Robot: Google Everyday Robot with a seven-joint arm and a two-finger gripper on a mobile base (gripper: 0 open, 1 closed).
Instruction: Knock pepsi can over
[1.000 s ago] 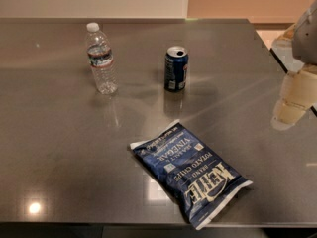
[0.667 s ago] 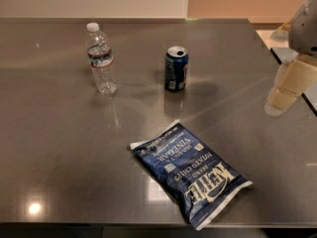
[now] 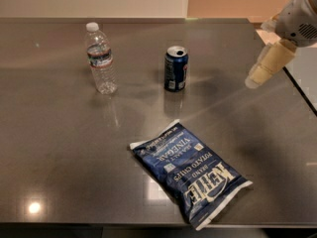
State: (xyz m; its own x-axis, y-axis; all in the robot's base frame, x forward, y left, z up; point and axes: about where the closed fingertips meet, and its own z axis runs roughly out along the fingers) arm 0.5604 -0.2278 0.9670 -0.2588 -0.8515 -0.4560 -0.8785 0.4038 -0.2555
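The pepsi can (image 3: 176, 68) stands upright near the middle of the dark grey table (image 3: 59, 148); it is dark blue with a silver top. My gripper (image 3: 265, 68) hangs above the table's right side, well to the right of the can and apart from it, with its cream-coloured fingers pointing down and to the left. It holds nothing that I can see.
A clear plastic water bottle (image 3: 101, 58) stands upright to the left of the can. A flat blue chip bag (image 3: 190, 170) lies in front of the can toward the near edge. The table's right edge (image 3: 302, 90) runs just below the gripper.
My gripper has moved back and to the left, toward the can. The can, bottle and bag have not moved.
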